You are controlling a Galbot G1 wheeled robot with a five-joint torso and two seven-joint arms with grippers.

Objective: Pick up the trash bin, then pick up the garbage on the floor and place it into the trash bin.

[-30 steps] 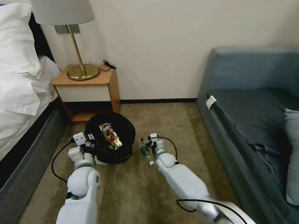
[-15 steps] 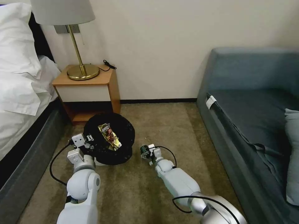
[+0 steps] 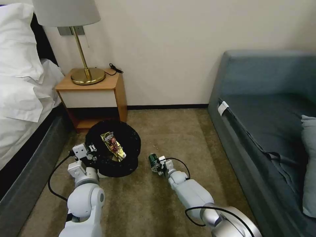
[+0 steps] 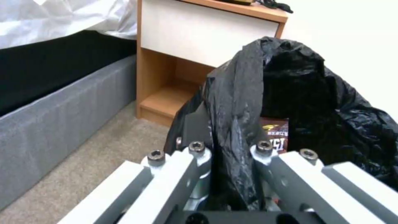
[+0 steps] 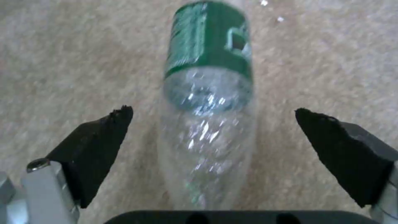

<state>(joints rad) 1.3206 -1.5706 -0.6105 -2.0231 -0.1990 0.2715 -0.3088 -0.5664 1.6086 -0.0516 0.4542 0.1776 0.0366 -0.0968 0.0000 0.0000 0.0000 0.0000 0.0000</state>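
The left arm reaches forward and low, its gripper (image 3: 89, 153) clamped tight, both fingers (image 4: 195, 155) pressed together on a fold of black liner. The right arm stretches forward and down, wrist near the floor, its gripper (image 3: 155, 164) spread wide, black pads (image 5: 104, 137) standing well apart on either side.

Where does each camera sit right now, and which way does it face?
Head view: on the head, facing down at carpet; both arms, trash bin, bottle.
Left wrist view: behind the left gripper, shut on the bin's black bag, facing the nightstand.
Right wrist view: behind the open right gripper, over the bottle.
Shared: bin, wrapper, bottle.
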